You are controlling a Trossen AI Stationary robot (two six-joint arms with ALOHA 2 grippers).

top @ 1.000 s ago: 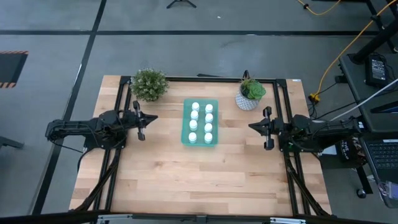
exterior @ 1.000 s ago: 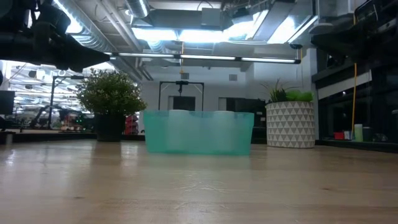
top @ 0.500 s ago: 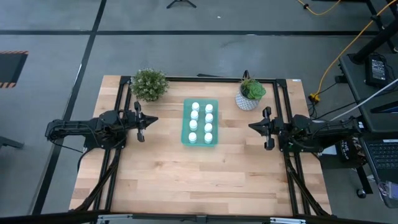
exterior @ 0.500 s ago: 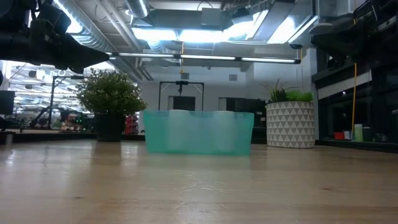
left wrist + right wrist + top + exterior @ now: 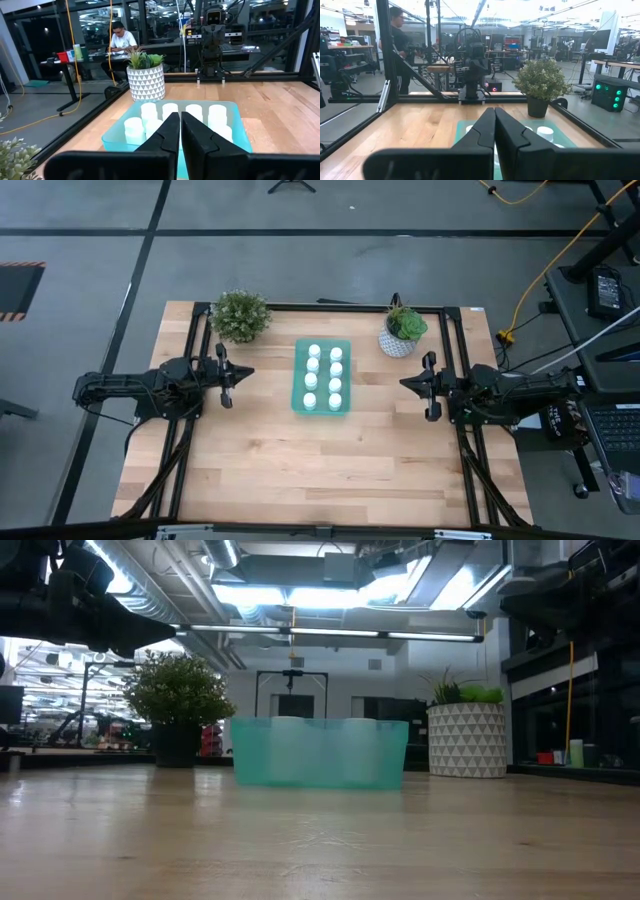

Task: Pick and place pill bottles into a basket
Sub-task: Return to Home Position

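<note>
While both arms sit at opposite table sides, 8 small white cylindrical pill bottles (image 5: 313,366) stand in 2 rows inside the shallow translucent teal plastic basket (image 5: 296,386), directly ahead of the left gripper (image 5: 246,370) and right gripper (image 5: 404,383); both finger pairs are pressed together, holding nothing.

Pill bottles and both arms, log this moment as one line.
pill bottles: eight in teal basket | left end effector: shut, empty, left of basket | right end effector: shut, empty, right of basket
</note>
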